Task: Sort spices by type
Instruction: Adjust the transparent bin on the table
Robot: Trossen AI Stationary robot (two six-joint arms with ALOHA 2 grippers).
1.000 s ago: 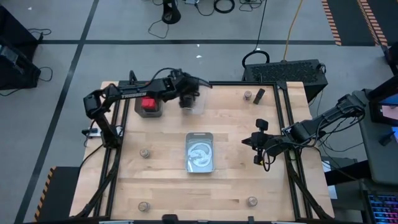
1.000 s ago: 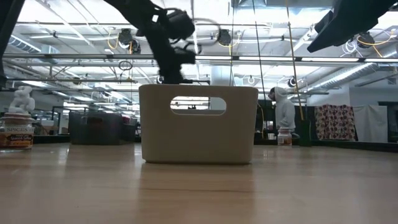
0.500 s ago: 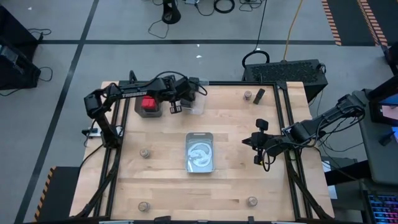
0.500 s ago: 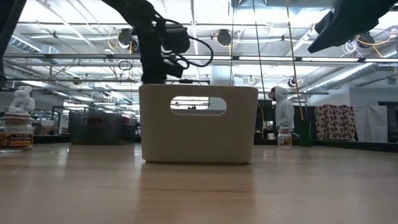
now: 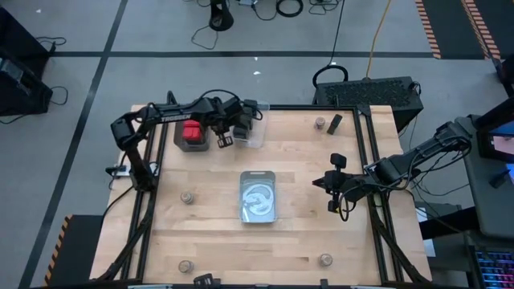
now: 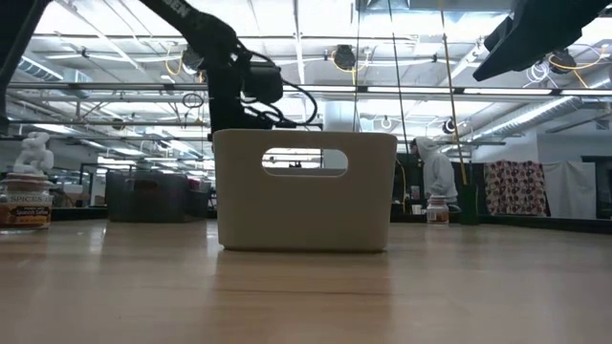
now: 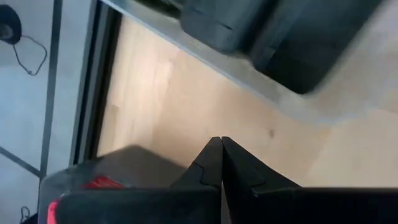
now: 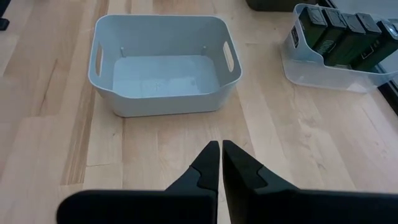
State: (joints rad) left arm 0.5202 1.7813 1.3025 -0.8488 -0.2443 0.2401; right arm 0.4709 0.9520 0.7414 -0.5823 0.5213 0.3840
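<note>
The left end effector (image 5: 226, 140), clenched and empty, is held just beside the clear bin (image 5: 250, 134) of black spice boxes (image 8: 339, 34). The bin could be knocked if it is swung carelessly. The right end effector (image 5: 332, 195), also clenched, is parked well apart.

Light wooden table (image 5: 297, 233), grey bin (image 5: 258, 196) mid-table, clear bin (image 5: 250, 136) at back, round jars (image 5: 186, 197) scattered, black box (image 5: 335, 123).
</note>
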